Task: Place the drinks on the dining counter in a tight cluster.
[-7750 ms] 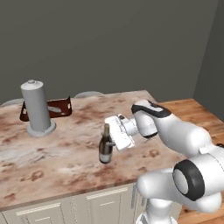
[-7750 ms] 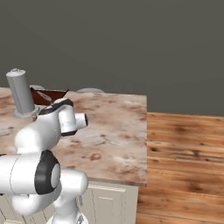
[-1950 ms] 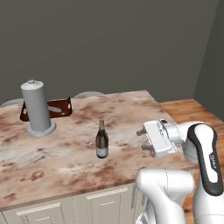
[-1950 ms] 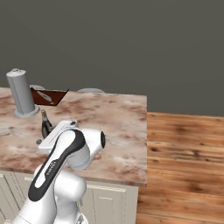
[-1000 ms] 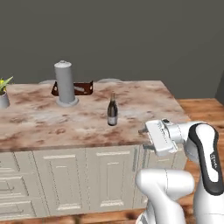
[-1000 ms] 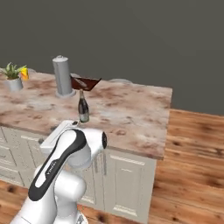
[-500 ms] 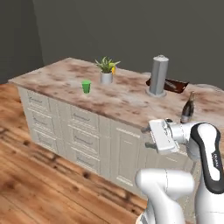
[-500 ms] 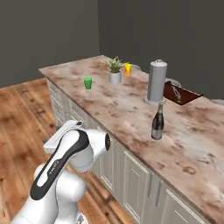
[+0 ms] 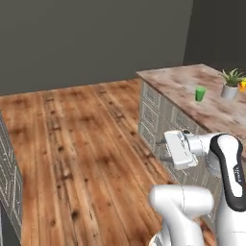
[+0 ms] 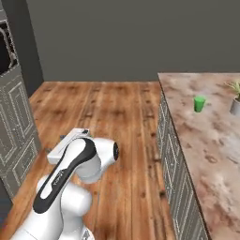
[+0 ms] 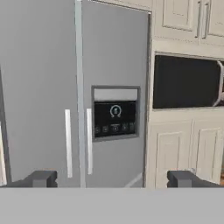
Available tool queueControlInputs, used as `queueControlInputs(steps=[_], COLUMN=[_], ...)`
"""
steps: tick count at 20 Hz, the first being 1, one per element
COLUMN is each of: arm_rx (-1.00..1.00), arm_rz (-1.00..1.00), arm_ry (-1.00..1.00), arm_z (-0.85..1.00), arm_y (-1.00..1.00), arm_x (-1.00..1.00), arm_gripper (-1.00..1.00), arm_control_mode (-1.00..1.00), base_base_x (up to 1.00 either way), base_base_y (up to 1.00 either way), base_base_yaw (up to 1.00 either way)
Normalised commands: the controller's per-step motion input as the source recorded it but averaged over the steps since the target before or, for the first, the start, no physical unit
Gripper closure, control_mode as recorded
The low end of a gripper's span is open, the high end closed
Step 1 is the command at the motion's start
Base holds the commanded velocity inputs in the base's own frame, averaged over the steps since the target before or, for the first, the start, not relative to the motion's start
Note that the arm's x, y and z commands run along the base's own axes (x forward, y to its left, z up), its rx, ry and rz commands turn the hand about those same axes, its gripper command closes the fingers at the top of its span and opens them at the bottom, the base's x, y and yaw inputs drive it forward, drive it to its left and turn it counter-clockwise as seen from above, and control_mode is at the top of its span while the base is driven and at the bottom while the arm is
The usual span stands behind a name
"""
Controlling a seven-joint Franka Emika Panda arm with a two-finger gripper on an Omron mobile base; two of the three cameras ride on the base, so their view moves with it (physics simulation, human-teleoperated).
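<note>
None of the three drinks is in view. The dining counter (image 9: 187, 81), beige marble with reddish veining over cream panelled cabinets, shows its end at the right of the left base view. In the right base view the same dining counter (image 10: 197, 140) runs down the right side. My gripper (image 9: 168, 153) hangs folded close to the arm, out over the floor beside the counter's cabinets. In the hand view the gripper (image 11: 113, 179) is open, its two dark fingertips far apart with nothing between them, facing a fridge.
A green cup (image 9: 200, 93) and a potted plant (image 9: 230, 82) stand on the counter. A wide wooden floor (image 9: 81, 144) stretches left of it. Ahead of the hand are a grey fridge (image 11: 74, 87) and a black wall oven (image 11: 186, 81). Cream cabinets (image 10: 16, 117) stand at the far left.
The base has driven and turned, so the whole scene swung. The wine bottle and the grey cylinder have left the views, and open floor has come in. The arm keeps its folded pose.
</note>
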Motion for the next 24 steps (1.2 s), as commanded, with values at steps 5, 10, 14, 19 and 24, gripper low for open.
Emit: queueControlInputs(steps=[5,10,14,19,24], arm_rx=[0.00,0.00,0.00,0.00,0.00], arm_rz=[0.00,0.00,0.00,0.00,0.00], arm_ry=[0.00,0.00,0.00,0.00,0.00], arm_z=[0.00,0.00,0.00,0.00,0.00], arm_y=[0.00,0.00,0.00,0.00,0.00], arm_x=[0.00,0.00,0.00,0.00,0.00], arm_gripper=[-1.00,-1.00,-1.00,-1.00,-1.00], arm_control_mode=[1.00,1.00,1.00,1.00,1.00], base_base_x=[-0.09,-0.07,-0.04,0.00,-0.03], base_base_y=[0.07,0.09,0.09,0.07,0.33], base_base_yaw=[1.00,0.98,0.99,0.98,0.72])
